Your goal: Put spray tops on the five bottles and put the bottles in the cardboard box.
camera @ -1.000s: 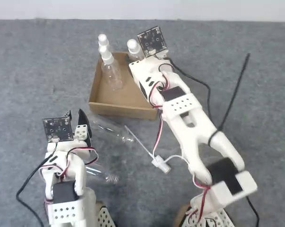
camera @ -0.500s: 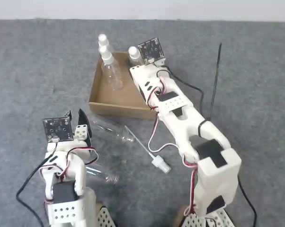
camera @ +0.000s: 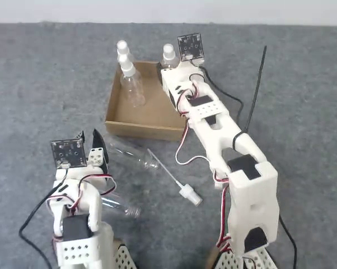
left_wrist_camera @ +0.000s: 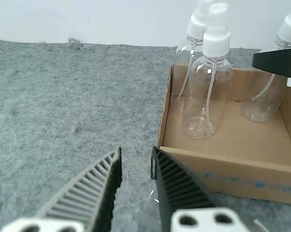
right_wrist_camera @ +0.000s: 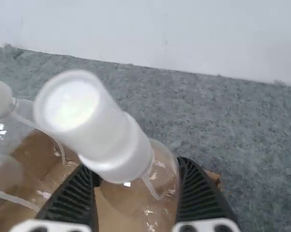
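Note:
The cardboard box (camera: 136, 128) lies at the table's middle back. Two clear bottles with white spray tops (camera: 123, 55) (camera: 130, 79) stand in its far left corner, also seen in the left wrist view (left_wrist_camera: 207, 92). A third capped bottle (camera: 168, 54) (right_wrist_camera: 90, 121) is upright at the box's far right corner, with my right gripper (camera: 168, 72) (right_wrist_camera: 138, 181) shut on its body. My left gripper (camera: 99, 147) (left_wrist_camera: 136, 162) hovers low in front of the box, open, nothing between its fingers. Two uncapped bottles (camera: 136, 155) (camera: 121, 206) lie on the table.
A loose spray top (camera: 189, 194) with its long tube lies on the grey carpet between the two arms. Black cable (camera: 252, 106) runs along the right arm's far side. A white wall borders the table's back edge.
The right arm has lowered its bottle a little at the box's far right corner. The left arm has not moved.

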Robot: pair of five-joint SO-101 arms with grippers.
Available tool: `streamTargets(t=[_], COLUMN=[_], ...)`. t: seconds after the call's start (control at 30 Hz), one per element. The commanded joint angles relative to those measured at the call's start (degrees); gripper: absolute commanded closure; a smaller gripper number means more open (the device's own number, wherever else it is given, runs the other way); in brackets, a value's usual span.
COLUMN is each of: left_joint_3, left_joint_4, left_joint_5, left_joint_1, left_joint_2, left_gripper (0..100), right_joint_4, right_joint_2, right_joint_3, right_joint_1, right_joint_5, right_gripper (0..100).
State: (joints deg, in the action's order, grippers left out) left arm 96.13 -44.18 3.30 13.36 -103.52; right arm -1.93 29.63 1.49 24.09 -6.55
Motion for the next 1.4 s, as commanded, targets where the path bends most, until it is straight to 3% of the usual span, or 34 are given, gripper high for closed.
streamTargets(t=[0.0, 0.17, 0.4, 0.63, 0.9, 1.37], left_joint_3=[-0.8, -0.7, -0.7, -0.7, -0.7, -0.7], left_joint_4=[-0.1, -0.1, -0.1, 0.1, 0.1, 0.1], left_joint_5=[0.5, 0.5, 0.5, 0.5, 0.5, 0.5], left_joint_1=[0.4, 0.4, 0.4, 0.4, 0.4, 0.4], left_joint_2=[-1.1, -1.1, -1.1, -1.1, -1.1, -1.1], left_gripper=[91, 91, 91, 91, 91, 91], right_joint_4=[-1.9, -1.9, -4.4, -5.9, -6.1, -20.1], right_joint_2=[-1.5, -1.4, -1.5, -1.9, -3.2, -11.4], right_joint_3=[-5.0, -5.0, -4.8, -4.8, -4.6, -4.6], right_joint_1=[-1.3, -1.3, -1.3, -1.0, -1.0, 0.7], right_joint_5=[-0.5, -0.2, -0.4, -0.1, 0.0, -0.4], right_gripper=[98.9, 98.0, 83.4, 77.2, 75.7, 75.8])
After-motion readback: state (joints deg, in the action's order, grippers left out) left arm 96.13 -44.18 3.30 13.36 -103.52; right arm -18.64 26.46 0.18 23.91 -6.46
